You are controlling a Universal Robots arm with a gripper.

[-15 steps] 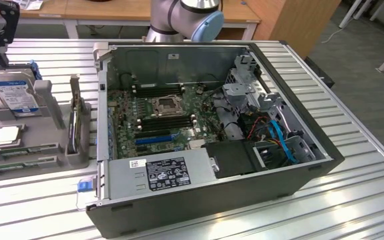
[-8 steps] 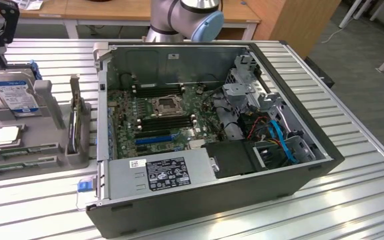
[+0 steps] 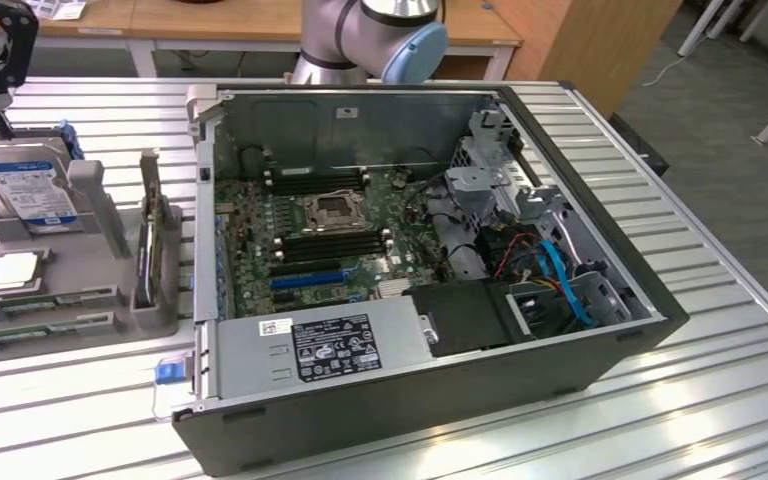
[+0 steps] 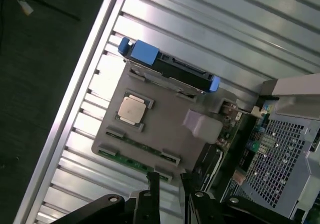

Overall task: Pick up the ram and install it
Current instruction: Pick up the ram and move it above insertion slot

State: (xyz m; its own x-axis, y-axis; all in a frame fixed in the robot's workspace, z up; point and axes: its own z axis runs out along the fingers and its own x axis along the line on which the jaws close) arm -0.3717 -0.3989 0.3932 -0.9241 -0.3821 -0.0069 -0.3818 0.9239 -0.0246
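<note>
One empty claw [image 4: 169, 180], jaws wide, hangs over the gray holder [image 4: 160, 134] where the ram [image 4: 131, 160] lies flat, at the exterior view's left of the computer case [image 3: 398, 415]; a skewed descent might strike the holder or tilt the stick.

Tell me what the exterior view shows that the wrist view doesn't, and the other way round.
Exterior view adds: the inside of the open case, with the processor socket and the labelled power supply, plus the arm's blue-capped joint.
Wrist view adds: the tool close up, open above the gray holder at its edge, and the dark floor past the table.
Both: the holder, the hard drive, the silver processor chip and the ram lying in the holder.
</note>
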